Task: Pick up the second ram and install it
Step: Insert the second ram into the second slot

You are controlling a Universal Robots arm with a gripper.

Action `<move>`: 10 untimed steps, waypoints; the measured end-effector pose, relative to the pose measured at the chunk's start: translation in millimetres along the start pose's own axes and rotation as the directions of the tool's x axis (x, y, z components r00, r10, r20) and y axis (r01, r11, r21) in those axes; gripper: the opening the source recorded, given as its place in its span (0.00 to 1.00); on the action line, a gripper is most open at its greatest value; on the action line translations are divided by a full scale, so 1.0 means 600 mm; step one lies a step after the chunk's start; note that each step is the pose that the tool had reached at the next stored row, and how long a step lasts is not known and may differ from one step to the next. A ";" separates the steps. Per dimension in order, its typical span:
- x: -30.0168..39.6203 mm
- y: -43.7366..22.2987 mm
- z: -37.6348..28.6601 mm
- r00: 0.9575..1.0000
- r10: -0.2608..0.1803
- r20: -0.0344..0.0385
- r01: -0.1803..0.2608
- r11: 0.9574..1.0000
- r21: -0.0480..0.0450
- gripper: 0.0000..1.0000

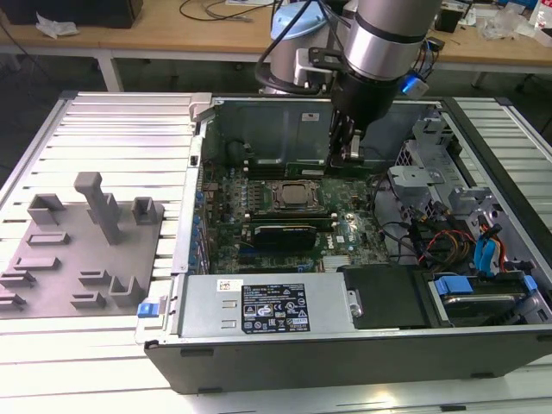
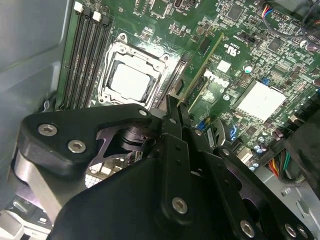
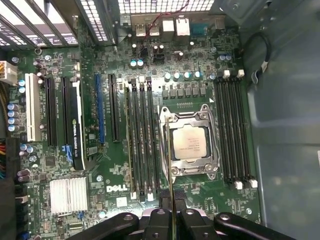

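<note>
My gripper [image 1: 348, 153] reaches down into the open computer case [image 1: 259, 362] above the motherboard. It is shut on the second ram [image 3: 170, 170], a thin green stick seen edge-on between the fingers. In the second wrist view the second ram [image 2: 202, 70] sticks out from the gripper [image 2: 175, 107] toward the board. In the first wrist view the gripper [image 3: 170, 220] holds it over the strip between the processor socket [image 3: 190, 142] and the nearby bank of memory slots [image 3: 142, 140]. Whether the stick touches a slot I cannot tell.
A second bank of memory slots [image 3: 235, 135] lies on the socket's other side. A black expansion card [image 1: 280, 233] and a power supply [image 1: 259, 306] sit in the case's near half, with cables and drive bays [image 1: 466, 250] at the exterior view's right. A grey fixture [image 1: 86, 250] stands outside on the slatted table.
</note>
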State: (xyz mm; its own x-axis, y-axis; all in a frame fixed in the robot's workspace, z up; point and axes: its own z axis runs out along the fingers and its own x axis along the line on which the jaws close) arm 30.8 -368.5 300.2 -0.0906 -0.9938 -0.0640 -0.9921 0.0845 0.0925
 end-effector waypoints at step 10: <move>0.006 0.015 0.019 1.000 0.000 0.000 0.000 1.000 0.000 0.14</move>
State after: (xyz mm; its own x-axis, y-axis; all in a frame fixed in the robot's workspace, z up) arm 20.6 -370.5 289.6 -0.0908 -0.9938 -0.0638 -0.9921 0.0847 0.0926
